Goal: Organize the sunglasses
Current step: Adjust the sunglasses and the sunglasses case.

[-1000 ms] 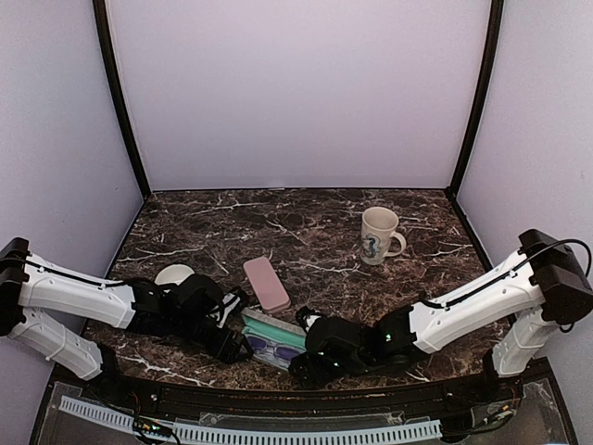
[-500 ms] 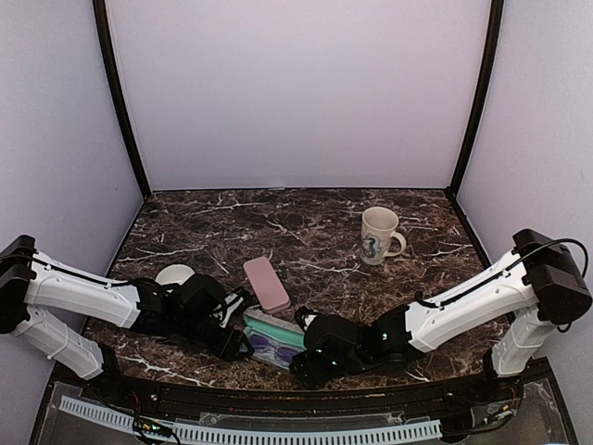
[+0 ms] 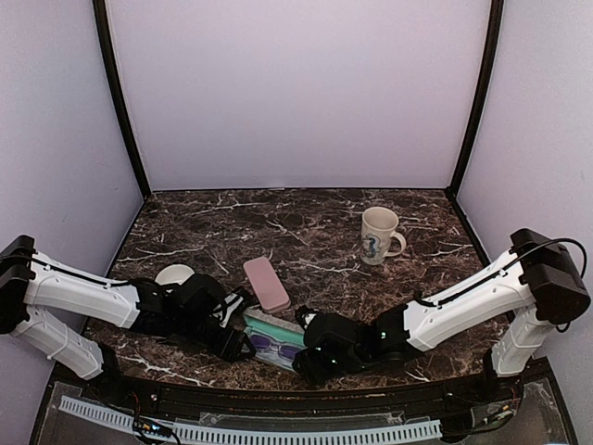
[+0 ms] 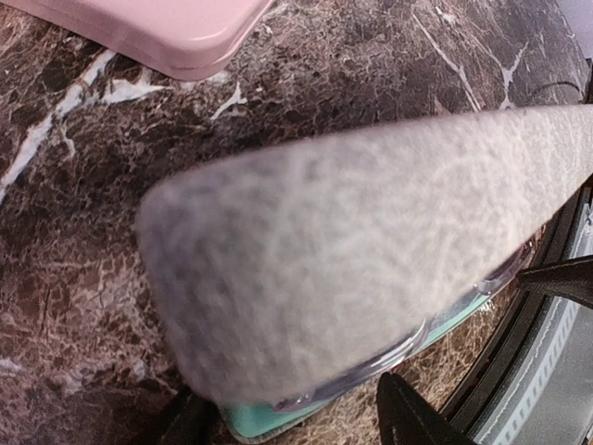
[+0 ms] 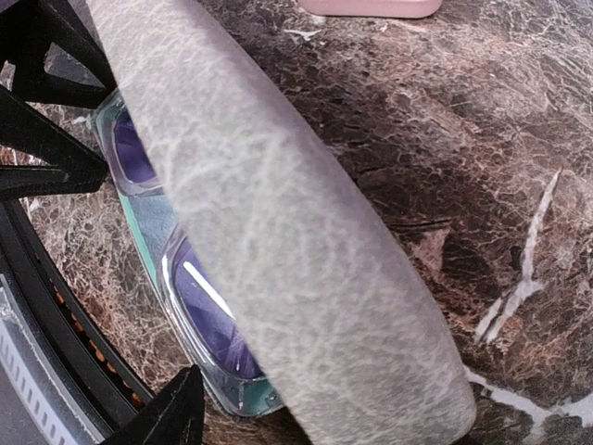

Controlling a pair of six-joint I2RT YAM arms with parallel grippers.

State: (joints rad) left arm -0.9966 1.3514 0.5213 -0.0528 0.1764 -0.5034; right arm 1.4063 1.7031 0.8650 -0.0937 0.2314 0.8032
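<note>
A grey case (image 3: 273, 336) with teal lining lies open near the table's front edge. In it are sunglasses (image 3: 269, 349) with a clear frame and purple lenses (image 5: 208, 311). The grey lid (image 4: 371, 250) leans half over them and fills both wrist views. My left gripper (image 3: 241, 343) is at the case's left end, its dark fingertips (image 4: 408, 417) apart on either side of the teal corner (image 4: 269, 419). My right gripper (image 3: 304, 360) is at the right end. One of its fingers (image 5: 167, 417) shows beside the case's front edge, and the lid (image 5: 278, 232) hides the other.
A shut pink case (image 3: 266, 284) lies just behind the grey one. A white mug (image 3: 378, 235) stands at the back right, and a white round thing (image 3: 173, 274) sits behind my left arm. The black front rail (image 3: 278, 400) runs close below the case.
My right gripper has hardly moved. The left gripper and the case have hardly moved.
</note>
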